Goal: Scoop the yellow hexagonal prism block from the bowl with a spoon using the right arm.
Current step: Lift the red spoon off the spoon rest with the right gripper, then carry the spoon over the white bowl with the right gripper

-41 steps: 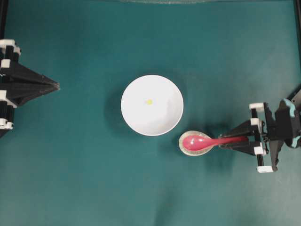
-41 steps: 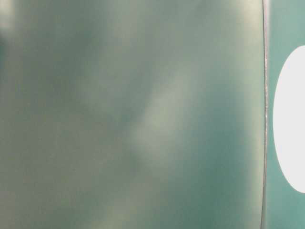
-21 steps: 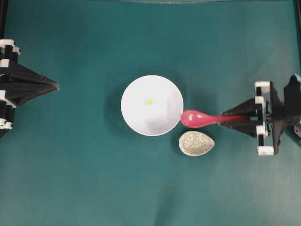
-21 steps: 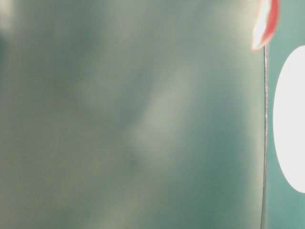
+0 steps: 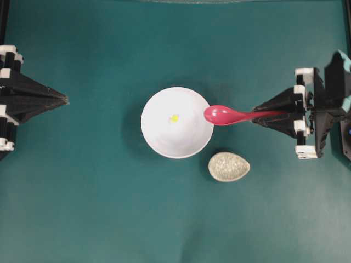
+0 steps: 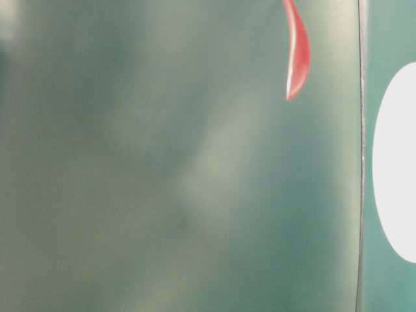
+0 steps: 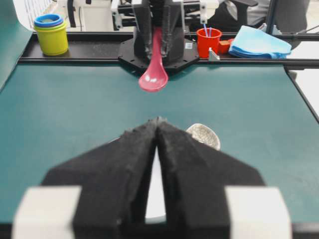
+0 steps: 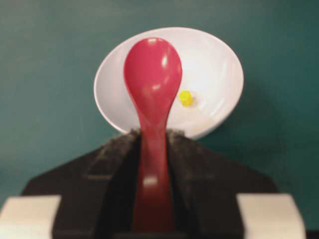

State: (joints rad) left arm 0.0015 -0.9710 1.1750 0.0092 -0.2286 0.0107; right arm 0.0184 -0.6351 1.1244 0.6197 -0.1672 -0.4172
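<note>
- My right end effector [image 5: 262, 115] pinches the short straight handle of the glossy pinkish-red soup spoon [image 5: 222, 115]; in my right wrist view the black pads press the handle from both sides, and the handle's rear end is hidden between them.
- From overhead, the spoon's oval scoop overlaps the right rim of the large round plain white bowl [image 5: 164, 142]. Whether the scoop touches the rim or hangs above it I cannot tell from there.
- The tiny bright yellow hexagonal prism block [image 5: 174, 118] lies inside the bowl, a little left of its centre, apart from the scoop. In my right wrist view it shows just beside the scoop's right edge; its six-sided form is too small to make out.
- My left end effector [image 5: 64, 99] sits at the left edge of the green bench [image 5: 109, 208], well apart from the bowl, fingers pressed together to a point, gripping nothing.
- Left wrist view: my closed fingers hide most of the bowl; only a white sliver shows between them.
- That view alone shows the bench's far side: a yellow cup with blue rim [image 7: 51, 34], a red cup [image 7: 209, 42], a folded blue cloth [image 7: 261, 43].
- Small speckled grey-white teardrop-shaped dish [image 5: 229, 166] sits just beside the bowl, lower right overhead.
- Table-level view is mostly a blurred green haze; a red sliver of spoon and a cut-off white oval at the right edge are all it gives.
</note>
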